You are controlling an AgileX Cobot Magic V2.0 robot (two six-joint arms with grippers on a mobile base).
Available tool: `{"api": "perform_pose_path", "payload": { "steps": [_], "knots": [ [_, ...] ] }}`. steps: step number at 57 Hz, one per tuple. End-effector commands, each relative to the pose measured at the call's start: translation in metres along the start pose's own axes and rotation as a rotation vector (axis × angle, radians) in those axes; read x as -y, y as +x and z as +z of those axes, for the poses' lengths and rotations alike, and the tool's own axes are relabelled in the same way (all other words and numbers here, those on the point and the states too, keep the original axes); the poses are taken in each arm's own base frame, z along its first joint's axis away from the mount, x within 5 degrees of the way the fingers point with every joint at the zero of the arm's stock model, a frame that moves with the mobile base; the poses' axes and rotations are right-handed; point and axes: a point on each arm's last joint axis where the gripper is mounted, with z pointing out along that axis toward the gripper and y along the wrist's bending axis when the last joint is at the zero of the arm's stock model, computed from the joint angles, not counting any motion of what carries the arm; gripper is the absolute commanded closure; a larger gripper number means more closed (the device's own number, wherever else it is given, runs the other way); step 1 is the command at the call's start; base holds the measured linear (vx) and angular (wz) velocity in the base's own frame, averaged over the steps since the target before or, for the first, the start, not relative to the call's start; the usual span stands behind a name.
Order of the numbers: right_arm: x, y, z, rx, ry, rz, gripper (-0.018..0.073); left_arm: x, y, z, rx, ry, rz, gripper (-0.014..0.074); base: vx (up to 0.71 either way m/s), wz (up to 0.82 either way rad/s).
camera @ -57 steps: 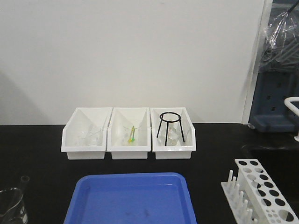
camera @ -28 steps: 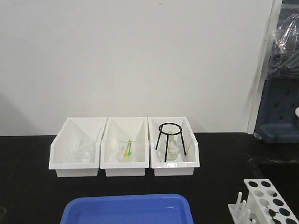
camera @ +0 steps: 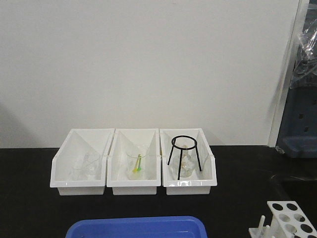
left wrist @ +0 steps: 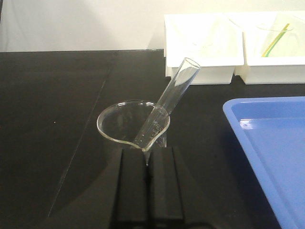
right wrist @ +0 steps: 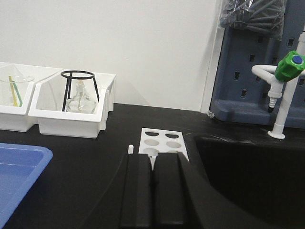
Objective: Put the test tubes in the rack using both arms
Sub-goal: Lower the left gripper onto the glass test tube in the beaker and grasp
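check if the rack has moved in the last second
No. The rack sits lower in the front view, but the white bins dropped alike, keeping their spacing; the view shifted.

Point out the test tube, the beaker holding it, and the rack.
test tube (left wrist: 168,103), left wrist view, middle of its shaft
beaker (left wrist: 114,121), left wrist view, mouth left of tube
rack (right wrist: 163,139), right wrist view, top face between holes
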Motion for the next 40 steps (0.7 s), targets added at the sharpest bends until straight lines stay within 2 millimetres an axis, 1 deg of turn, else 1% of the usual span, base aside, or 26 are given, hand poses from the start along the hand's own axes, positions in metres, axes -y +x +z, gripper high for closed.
{"api": "perform_pose_path", "payload": {
  "steps": [1,7,13,18,29,35,40],
  "knots": [
    [0.001,-0.003,0.0,0.078,0.015,-0.021,0.0568,0.001,-0.018,-0.004,0.12,0.009,-0.013,0.0601,0.0,0.0],
    [0.001,-0.003,0.0,0.078,0.015,-0.021,0.0568,0.001,-0.018,-0.004,0.12,0.008,-0.007,0.0601,0.0,0.0],
    [0.001,-0.004,0.0,0.08,0.015,-0.021,0.0568,0.0,-0.018,-0.004,0.123,-0.001,0.059,0.0601,0.0,0.0],
    [0.001,-0.004,0.0,0.082,0.016,-0.021,0.0568,0.0,-0.018,-0.004,0.122,-0.002,0.066,0.0601,0.0,0.0],
    [0.002,-0.013,-0.002,0.179,0.028,-0.021,0.0568,0.0,-0.018,-0.004,0.123,-0.001,0.066,0.0602,0.0,0.0],
    [0.002,-0.016,-0.002,0.214,0.033,-0.021,0.0568,0.001,-0.022,-0.005,0.163,0.006,0.043,0.0602,0.0,0.0],
    [0.002,-0.018,-0.003,0.239,0.036,-0.021,0.0568,0.002,-0.029,-0.006,0.238,0.021,-0.001,0.0601,0.0,0.0]
  ]
}}
